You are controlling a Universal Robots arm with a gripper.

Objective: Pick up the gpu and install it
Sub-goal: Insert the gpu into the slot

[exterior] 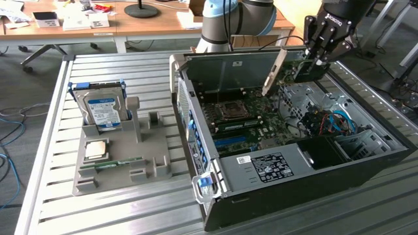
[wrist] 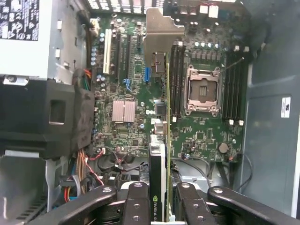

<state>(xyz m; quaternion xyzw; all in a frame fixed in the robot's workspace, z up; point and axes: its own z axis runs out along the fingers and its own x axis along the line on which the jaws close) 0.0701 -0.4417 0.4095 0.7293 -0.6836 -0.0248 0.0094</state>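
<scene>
The gpu (exterior: 304,72), a thin flat card with a green circuit board, a dark face and a silver metal end bracket, is up over the open black computer case (exterior: 365,166). Your tool (exterior: 320,58) is clamped on it. From the wrist, you see the card edge-on (wrist: 158,159), pinched between the black fingers (wrist: 136,201) of the tool (wrist: 158,206). Its bracket end points away from the fingers. Below it lies the green motherboard (wrist: 131,84), and the card lines up between the expansion slots and the empty silver processor socket (wrist: 203,91). Whether its lower edge touches the board, you can't tell. Out on the slatted metal table (exterior: 130,210), on the exterior view's left, the grey parts holder (exterior: 150,161) carries a boxy silver hard drive with a blue-white label (exterior: 104,110), standing upright.
</scene>
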